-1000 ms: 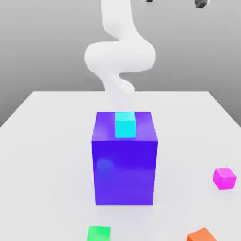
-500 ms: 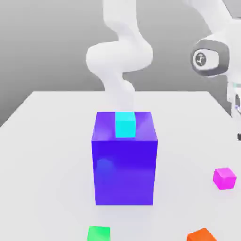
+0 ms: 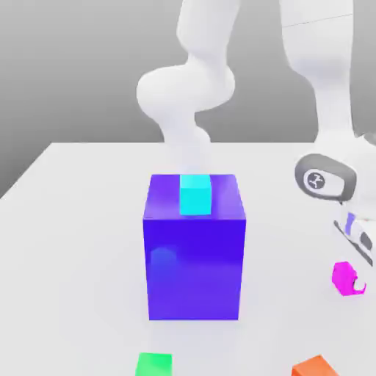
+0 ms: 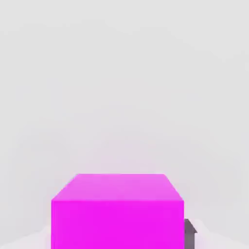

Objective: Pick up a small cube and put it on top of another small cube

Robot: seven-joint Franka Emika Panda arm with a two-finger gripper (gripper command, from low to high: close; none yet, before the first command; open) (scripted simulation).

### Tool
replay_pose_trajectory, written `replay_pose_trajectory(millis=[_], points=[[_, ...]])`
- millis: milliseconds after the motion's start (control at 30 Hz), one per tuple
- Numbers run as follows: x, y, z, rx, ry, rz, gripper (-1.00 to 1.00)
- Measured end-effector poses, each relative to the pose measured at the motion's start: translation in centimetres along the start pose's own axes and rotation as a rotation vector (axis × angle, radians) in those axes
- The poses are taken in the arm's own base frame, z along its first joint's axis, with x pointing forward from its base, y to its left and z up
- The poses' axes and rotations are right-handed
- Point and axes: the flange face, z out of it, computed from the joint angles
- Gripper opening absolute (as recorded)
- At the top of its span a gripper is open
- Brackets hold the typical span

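Step in hand, as I judge it: the pick. The gripper is down at table level by the magenta cube, toward the exterior view's right. Hand state: open around the cube, the jaws not yet closed on it; one dark fingertip lies against a side face. The far fingertip is hidden behind the cube, so its place cannot be told.

Position of the work: the magenta cube is at the white table, apart from the large blue box. There is no lift yet.

Other small cubes: cyan on top of the box, green and orange near the exterior view's lower edge. The task does not say which one is to receive the magenta cube; stacking remains undone.

Next move, my estimate: close the jaws on the cube, raise straight up, confirm that the cube comes with the hand, then carry it over the chosen cube. If that is the cyan one, the lift must clear the tall box. Risks: a slip from an uneven grip, or nudging the lower cube when setting down off-centre.
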Motion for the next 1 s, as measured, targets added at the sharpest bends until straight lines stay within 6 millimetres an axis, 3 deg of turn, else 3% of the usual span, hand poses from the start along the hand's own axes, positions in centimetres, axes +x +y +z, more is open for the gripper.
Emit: replay_pose_trajectory(millis=[67,200,233,333,433,633,767,867,900,1000], points=[[0.1,0.0,-1.1,0.0,0.0,0.0,-1.0],[0.1,0.0,-5.3,0.0,0.0,0.0,-1.0],[0.1,0.9,-6.1,-0.001,-0.001,0.027,-1.0],[0.0,8.1,-7.1,-0.001,-0.009,0.244,-1.0],[-1.5,16.4,-7.8,-0.001,-0.014,0.488,-1.0],[-8.5,31.2,-9.8,0.002,-0.013,0.952,-1.0],[-15.1,38.9,-10.6,0.003,-0.002,1.224,-1.0],[-16.6,40.4,-7.2,0.002,0.001,1.281,-1.0],[-16.8,40.5,-6.0,0.002,0.001,1.286,1.0],[-16.8,40.5,-6.0,0.002,0.001,1.286,1.0]])
